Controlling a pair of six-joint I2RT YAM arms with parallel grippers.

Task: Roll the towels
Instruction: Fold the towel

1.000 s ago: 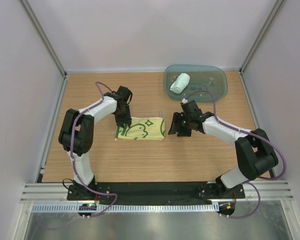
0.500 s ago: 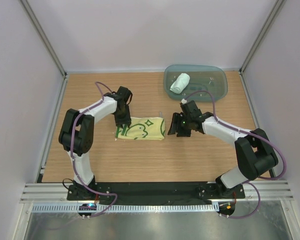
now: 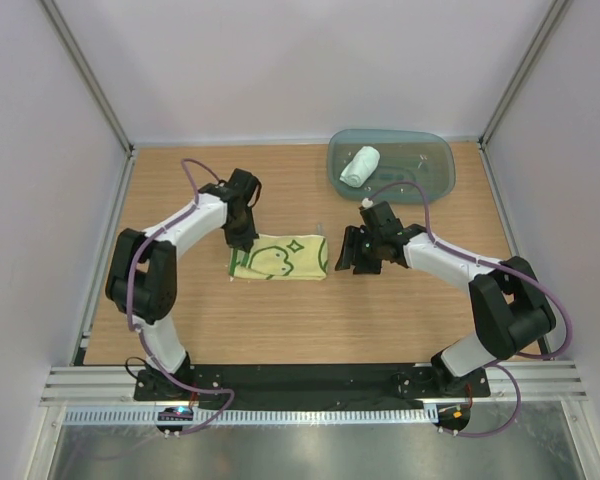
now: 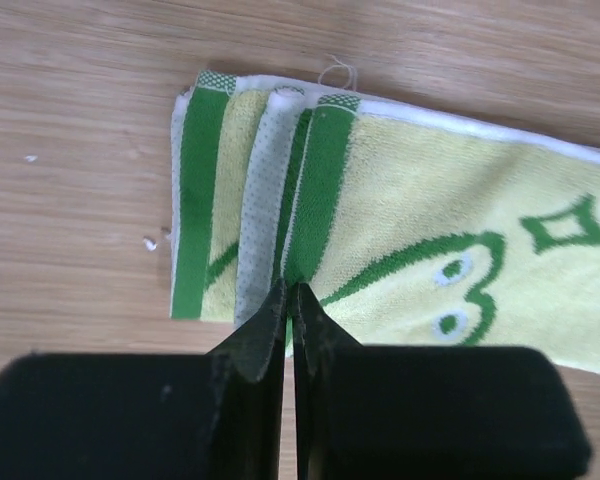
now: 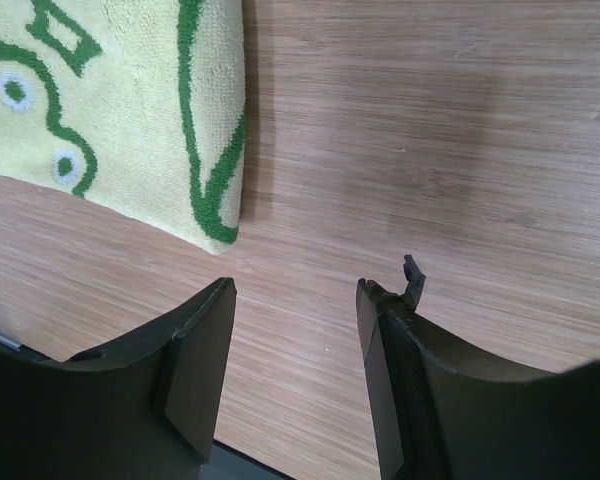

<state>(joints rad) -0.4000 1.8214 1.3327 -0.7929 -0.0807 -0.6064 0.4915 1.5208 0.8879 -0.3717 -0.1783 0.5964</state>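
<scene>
Pale yellow towel (image 3: 280,258) with green line drawings, on the table (image 3: 280,320) just left of centre: lies flat, long side running left to right, not rolled. From the left wrist view, the towel (image 4: 430,230) at its left end shows overlapping layers, green edging bands and a strip of pale backing side by side, a loose thread at the far corner. Left gripper (image 3: 242,243) down at that left end: clenched, fingers pressed together with no gap, tips (image 4: 288,290) meeting at the near edge of the cloth right by the fold; cannot tell whether a layer is nipped between them. Right gripper (image 3: 350,252) just beside the towel's right end, over bare wood: released, jaws parted, only table grain showing between the fingers (image 5: 295,290); towel corner (image 5: 110,110) ahead and to one side, apart from both pads. Plain mint-white towel (image 3: 360,165) rolled into a short cylinder, lying tilted inside the translucent teal tray (image 3: 420,160) at the far right of the table, well apart from both grippers.
</scene>
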